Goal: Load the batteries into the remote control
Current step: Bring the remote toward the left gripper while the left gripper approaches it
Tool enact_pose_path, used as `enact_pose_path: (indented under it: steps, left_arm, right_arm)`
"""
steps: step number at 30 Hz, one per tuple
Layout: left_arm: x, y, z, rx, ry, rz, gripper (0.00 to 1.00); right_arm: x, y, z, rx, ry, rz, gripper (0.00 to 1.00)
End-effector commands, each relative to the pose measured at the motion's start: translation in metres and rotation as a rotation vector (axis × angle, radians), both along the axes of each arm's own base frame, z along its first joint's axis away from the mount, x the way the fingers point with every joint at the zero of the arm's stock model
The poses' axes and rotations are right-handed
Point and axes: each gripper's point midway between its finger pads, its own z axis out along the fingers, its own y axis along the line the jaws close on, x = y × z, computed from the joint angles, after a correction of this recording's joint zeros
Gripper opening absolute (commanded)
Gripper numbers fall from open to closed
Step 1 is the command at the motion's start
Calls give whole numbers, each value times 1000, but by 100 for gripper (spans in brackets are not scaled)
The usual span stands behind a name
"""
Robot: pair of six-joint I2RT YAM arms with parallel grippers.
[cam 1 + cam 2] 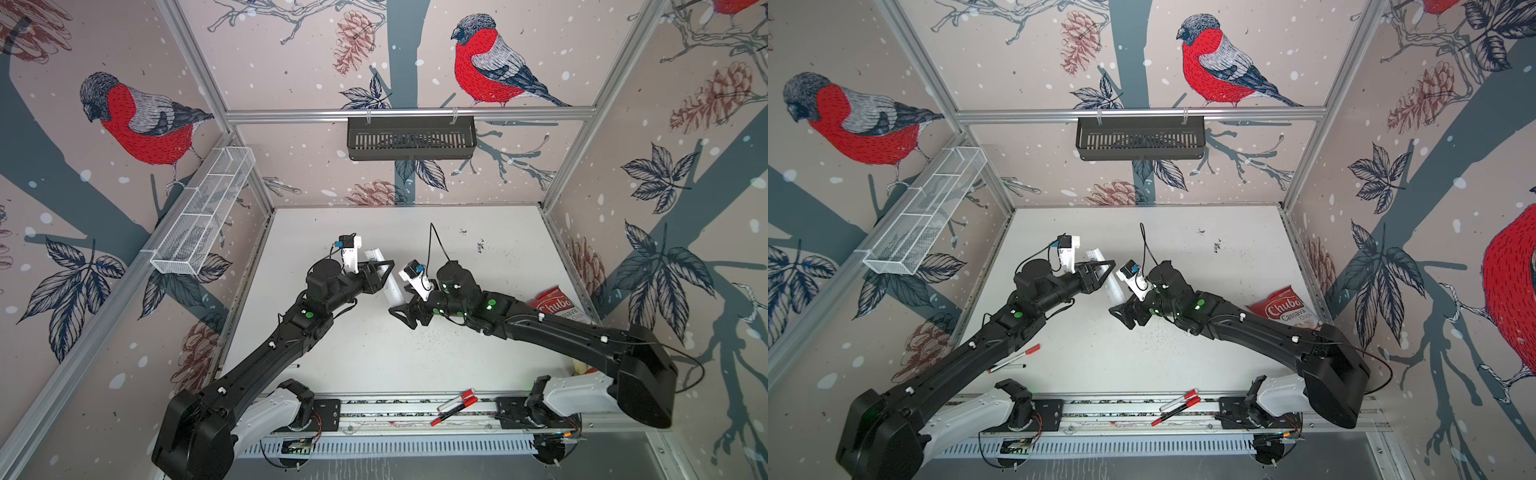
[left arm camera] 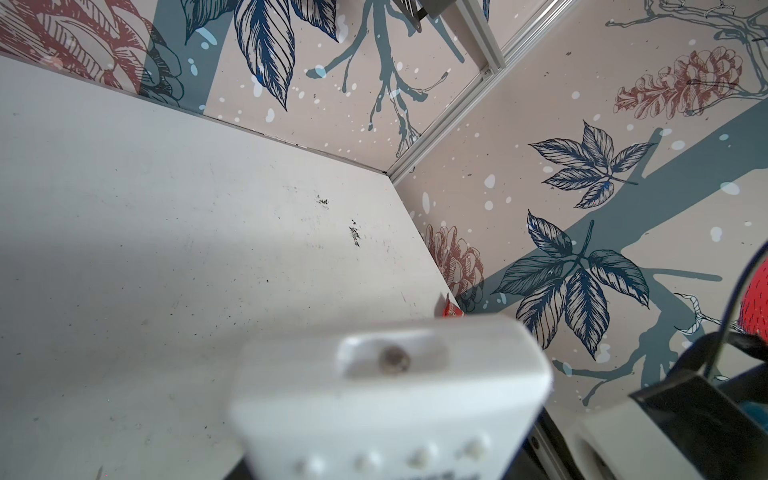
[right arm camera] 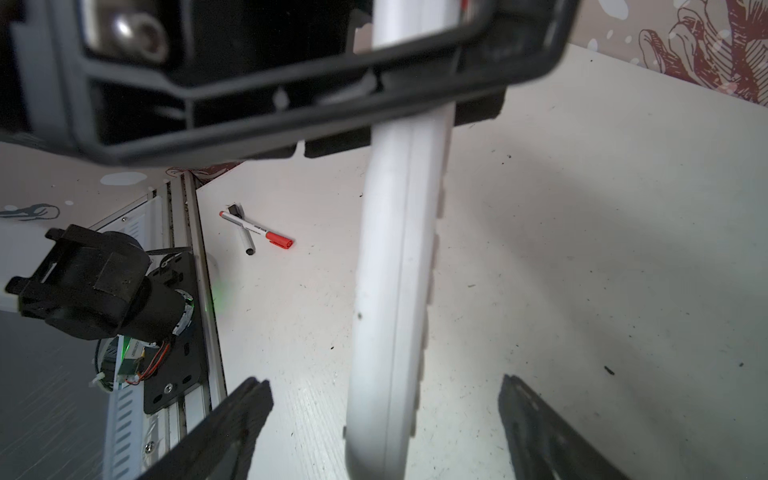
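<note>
Remote control [image 1: 392,291] clamped in left claw [image 1: 383,272]; spread right claw [image 3: 384,384] straddles it.

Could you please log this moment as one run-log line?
left gripper: shut on remote | right gripper: open, fingers astride remote, no contact | batteries: not in view

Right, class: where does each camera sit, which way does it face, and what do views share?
Top views: overhead, looking down at the table; left arm and right arm show.
Left wrist: on left arm, facing the far corner over the remote control.
Right wrist: on right arm, facing the remote control between its open jaws.
Shared: the remote control.
</note>
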Motion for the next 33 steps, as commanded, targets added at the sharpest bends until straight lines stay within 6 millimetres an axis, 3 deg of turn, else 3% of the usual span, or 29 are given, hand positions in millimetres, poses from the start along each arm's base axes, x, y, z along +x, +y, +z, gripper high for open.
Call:
enact_pose_path:
  steps: [1, 7, 13, 16, 21, 33]
  left_arm:
    - [-5, -4, 10, -31, -27, -33, 39]
    - [-9, -5, 13, -48, -30, -50, 39]
    - [-11, -7, 17, -62, -44, -71, 41]
    - [-17, -12, 25, -82, -79, -120, 50]
    - [-31, -17, 41, -95, -193, -196, 96]
    - [-36, -20, 54, -153, -318, -259, 97]
  right_arm:
    - [7, 7, 9, 28, -31, -3, 86]
    - [9, 14, 8, 47, -6, 16, 54]
    - [11, 12, 15, 109, 56, 40, 38]
    - [12, 3, 23, 177, 114, 61, 34]
    - [-5, -12, 47, 294, 175, 186, 31]
    - [-25, -40, 74, 447, 376, 279, 29]
